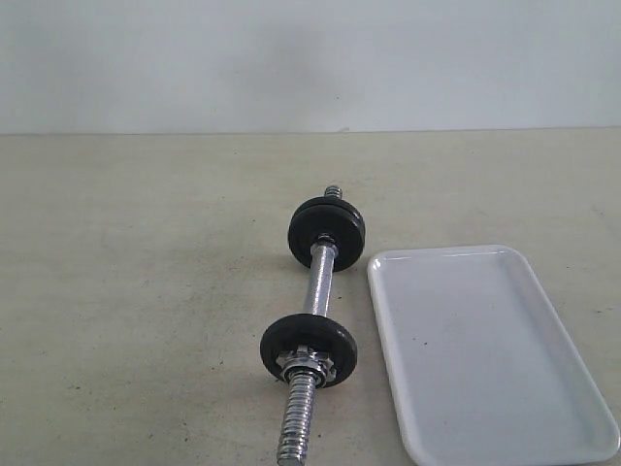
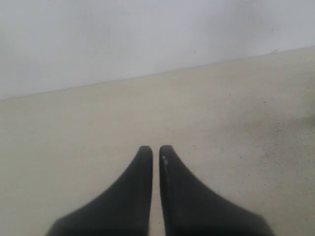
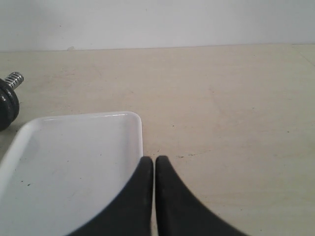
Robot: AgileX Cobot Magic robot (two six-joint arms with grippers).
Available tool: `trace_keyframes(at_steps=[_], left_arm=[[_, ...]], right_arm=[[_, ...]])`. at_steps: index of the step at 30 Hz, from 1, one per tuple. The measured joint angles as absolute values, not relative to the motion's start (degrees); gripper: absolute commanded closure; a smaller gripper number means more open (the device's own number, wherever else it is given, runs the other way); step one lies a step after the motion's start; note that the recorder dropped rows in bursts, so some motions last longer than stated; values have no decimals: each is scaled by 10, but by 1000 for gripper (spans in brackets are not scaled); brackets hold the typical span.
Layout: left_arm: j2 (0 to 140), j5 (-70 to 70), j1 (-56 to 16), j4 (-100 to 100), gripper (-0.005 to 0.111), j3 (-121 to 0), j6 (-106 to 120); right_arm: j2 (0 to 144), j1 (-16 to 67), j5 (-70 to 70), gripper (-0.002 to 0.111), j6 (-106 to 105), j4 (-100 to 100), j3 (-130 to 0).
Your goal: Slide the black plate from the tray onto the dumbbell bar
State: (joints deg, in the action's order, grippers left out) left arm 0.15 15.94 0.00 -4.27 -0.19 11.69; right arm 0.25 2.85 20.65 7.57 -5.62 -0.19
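The dumbbell bar (image 1: 318,286) lies on the table, running from near to far. One black plate (image 1: 309,348) sits on its near end behind a chrome collar nut (image 1: 309,367). Two more black discs (image 1: 327,231) sit at its far end. The white tray (image 1: 485,349) to the bar's right holds nothing. Neither gripper shows in the exterior view. My left gripper (image 2: 152,148) is shut over bare table, with nothing between its fingers. My right gripper (image 3: 155,159) is shut and hangs at the corner of the tray (image 3: 74,162). A far disc (image 3: 7,101) and a threaded tip (image 3: 15,78) show beyond the tray.
A pale wall (image 1: 310,58) bounds the beige table (image 1: 126,291) at the back. Bare table lies left of the bar and, in the right wrist view, beside the tray. The tray's near corner reaches the frame edge.
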Motion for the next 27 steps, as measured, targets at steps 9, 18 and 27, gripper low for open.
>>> trace_keyframes(at_steps=[9,18,27], left_arm=[[1,155,0,-43,102,-2,117],[1,181,0,-51,102,-2,86],[1,181,0,-51,102,-2,85]], right_arm=[[2,28,207,109,76,-56,-2],[2,28,207,109,76,-56,-2],[2,28,207,109,76,-55,-2]])
